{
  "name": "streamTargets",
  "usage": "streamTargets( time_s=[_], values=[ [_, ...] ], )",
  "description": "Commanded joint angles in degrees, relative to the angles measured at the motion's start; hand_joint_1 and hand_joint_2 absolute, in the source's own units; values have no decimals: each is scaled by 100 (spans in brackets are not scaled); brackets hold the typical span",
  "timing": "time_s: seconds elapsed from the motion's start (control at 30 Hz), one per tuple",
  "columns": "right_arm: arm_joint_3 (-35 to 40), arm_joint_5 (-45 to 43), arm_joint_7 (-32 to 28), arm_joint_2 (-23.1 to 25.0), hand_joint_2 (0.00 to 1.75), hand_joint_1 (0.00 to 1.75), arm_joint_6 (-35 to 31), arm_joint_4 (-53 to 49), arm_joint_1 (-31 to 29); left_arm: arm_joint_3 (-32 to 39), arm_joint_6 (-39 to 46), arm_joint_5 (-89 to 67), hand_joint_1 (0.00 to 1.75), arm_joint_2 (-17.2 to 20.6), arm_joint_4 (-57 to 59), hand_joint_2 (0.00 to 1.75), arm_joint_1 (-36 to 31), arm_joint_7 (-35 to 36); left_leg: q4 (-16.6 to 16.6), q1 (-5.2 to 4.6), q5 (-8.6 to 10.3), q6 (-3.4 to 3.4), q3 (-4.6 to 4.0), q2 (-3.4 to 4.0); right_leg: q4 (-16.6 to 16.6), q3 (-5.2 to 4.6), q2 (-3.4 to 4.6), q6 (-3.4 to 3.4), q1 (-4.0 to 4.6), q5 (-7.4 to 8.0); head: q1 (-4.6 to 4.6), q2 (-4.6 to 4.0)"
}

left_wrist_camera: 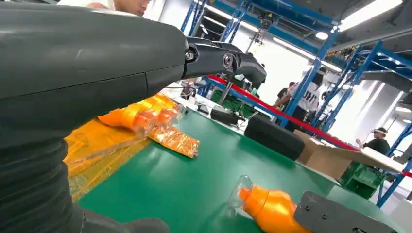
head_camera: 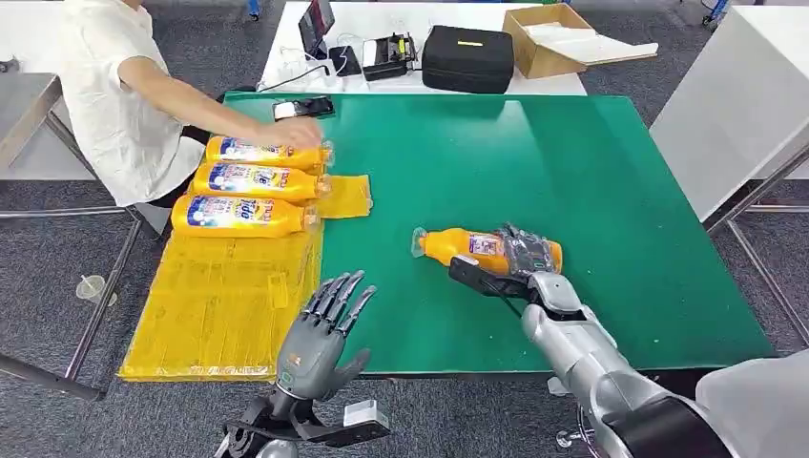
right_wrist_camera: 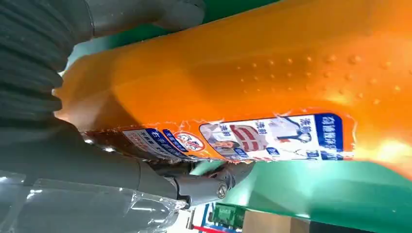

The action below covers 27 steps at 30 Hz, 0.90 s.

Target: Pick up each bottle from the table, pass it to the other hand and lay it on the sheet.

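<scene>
Four orange bottles (head_camera: 488, 247): three on yellow sheet (head_camera: 224, 301), one in right robot hand (head_camera: 527, 260).

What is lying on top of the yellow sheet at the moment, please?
Three orange bottles lie side by side at the far end of the yellow sheet; a person's hand covers part of the farthest one.

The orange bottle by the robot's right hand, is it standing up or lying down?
Lying down. The orange bottle rests on its side on the green table, clear cap pointing toward the yellow sheet, with the right hand wrapped around its base.
</scene>
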Motion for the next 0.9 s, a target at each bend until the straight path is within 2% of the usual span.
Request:
streamTargets(
  time_s=[0.03, 0.17, 0.23, 0.3, 0.33, 0.37, 0.47, 0.53, 0.6, 0.63, 0.67, 0.8, 0.83, 0.87, 0.9],
  values=[
    [-691, -1145, -1315, -128, 175, 175, 1061, 636, 236, -98, 35, 672, 0, 1, 457, 175, -279, -457, -5, 11, -6, -4, 22, -5, -13, 31, -14, -25, 15, -6, 0, 0],
    [-1047, -2119, -2460, -442, 175, 175, 1752, 521, 573, -189, -47, 1094, 0, 24, 569, 175, -367, -786, -9, 12, -4, -3, 41, -21, -22, 45, -31, -20, 15, -9, 0, 0],
    [-1038, -2134, -2476, -469, 175, 175, 1757, 510, 590, -191, -47, 1101, 0, 24, 577, 175, -373, -792, -5, 19, -15, -6, 67, -21, -29, 46, -33, -28, 25, -15, 2, 0],
    [-1014, -2156, -2488, -477, 175, 175, 1762, 477, 594, -197, -46, 1115, 0, 24, 586, 175, -378, -800, -10, 16, -52, -18, 95, 14, -35, 35, 9, -29, 23, -15, 2, 0],
    [-1055, -2343, -2602, -461, 175, 175, 1908, 433, 607, -200, -44, 1157, 0, 26, 582, 175, -379, -824, -15, 18, -49, -19, 104, 17, -41, 45, 12, -39, 27, -13, 2, 0],
    [-1092, -2645, -2830, -464, 175, 175, 2129, 316, 666, -198, -41, 1232, 0, 25, 564, 175, -373, -869, -15, 14, -55, -11, 115, 37, -38, 100, 35, -27, 22, -13, 2, 0],
    [-1100, -3486, -3387, -499, 175, 175, 2678, -209, 897, -94, -254, 1837, 0, -81, 426, 175, -311, -1187, -5, 13, -59, -11, 139, 49, -28, 83, 35, -27, 21, -20, 2, 0],
    [-979, -4105, -3709, -422, 175, 175, 2818, -1108, 1235, 275, -1031, 3168, 0, -399, 112, 175, -98, -1357, -6, 19, -63, -10, 146, 48, -34, 79, 31, -32, 32, -28, 2, 0],
    [-924, -4718, -3571, -238, 175, 175, 2925, -2224, 1733, 589, -1634, 4237, 0, -729, -105, 175, 76, -1060, -5, 22, -72, -16, 137, 76, -34, 82, 60, -30, 38, -21, 2, 0],
    [-868, -4866, -3548, -145, 175, 175, 2841, -2626, 1893, 670, -1874, 4812, 0, -792, -18, 175, 44, -721, -10, 23, -73, -18, 131, 77, -39, 123, 58, -40, 39, -19, 0, 0],
    [-776, -4955, -3358, -95, 175, 175, 2727, -2872, 1983, 608, -1862, 4925, 0, -757, 74, 175, -30, -726, -2, 22, -79, -18, 129, 80, -29, 118, 59, -52, 40, -23, 0, 0],
    [-615, -5178, -3409, 20, 175, 175, 2603, -3099, 1968, 703, -2127, 5630, 0, -797, 346, 175, -93, -513, -2, 12, -70, -16, 115, 81, -18, 102, 67, -30, 27, -19, 2, 0],
    [-551, -5274, -3434, 148, 175, 175, 2606, -3169, 1924, 710, -2344, 6004, 0, -808, 478, 175, -132, -369, 5, 20, -78, -22, 111, 92, -12, 97, 70, -54, 38, -25, -4, 0],
    [-438, -5305, -3385, 212, 175, 175, 2603, -3197, 1870, 676, -2458, 6238, 0, -803, 587, 175, -183, -318, -2, 11, -70, -17, 100, 87, -16, 81, 72, -35, 28, -18, -4, 0],
    [-357, -5309, -3371, 253, 175, 175, 2581, -3205, 1831, 666, -2508, 6389, 0, -812, 656, 175, -213, -291, 3, 16, -77, -20, 98, 93, -13, 80, 73, -47, 34, -23, -2, 0]
  ],
)
